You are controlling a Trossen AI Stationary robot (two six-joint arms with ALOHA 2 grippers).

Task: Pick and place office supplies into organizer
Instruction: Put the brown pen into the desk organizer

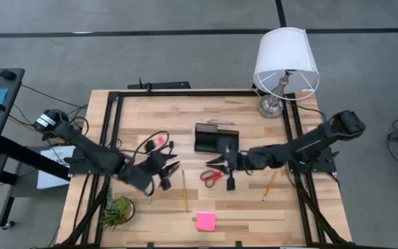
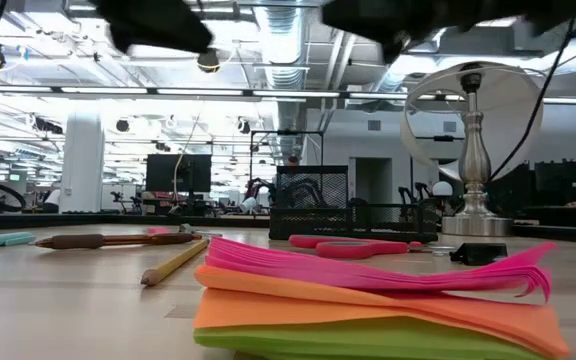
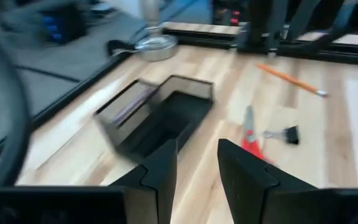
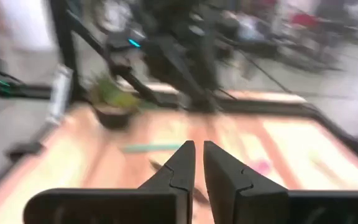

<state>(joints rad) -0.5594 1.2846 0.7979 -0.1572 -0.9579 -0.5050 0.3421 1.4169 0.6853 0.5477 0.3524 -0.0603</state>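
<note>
The black organizer (image 1: 216,138) stands mid-table, with both grippers above the table just near of it. My left gripper (image 1: 169,169) hovers to its left, open and empty (image 3: 196,163). My right gripper (image 1: 213,162) hovers above the red-handled scissors (image 1: 213,178); its fingers (image 4: 199,163) are almost together with nothing between them. Flat on the wood lie a black binder clip (image 1: 231,184), a yellow pencil (image 1: 184,190), an orange pencil (image 1: 269,185), a pink sticky-note pad (image 1: 206,220) and a teal pen (image 4: 151,148).
A white-shaded lamp (image 1: 286,66) stands at the far right corner, and a small green plant (image 1: 118,209) at the near left. A pen (image 1: 221,122) lies just beyond the organizer. A black frame (image 1: 113,124) borders the table. Loose cables (image 1: 150,142) lie by the left arm.
</note>
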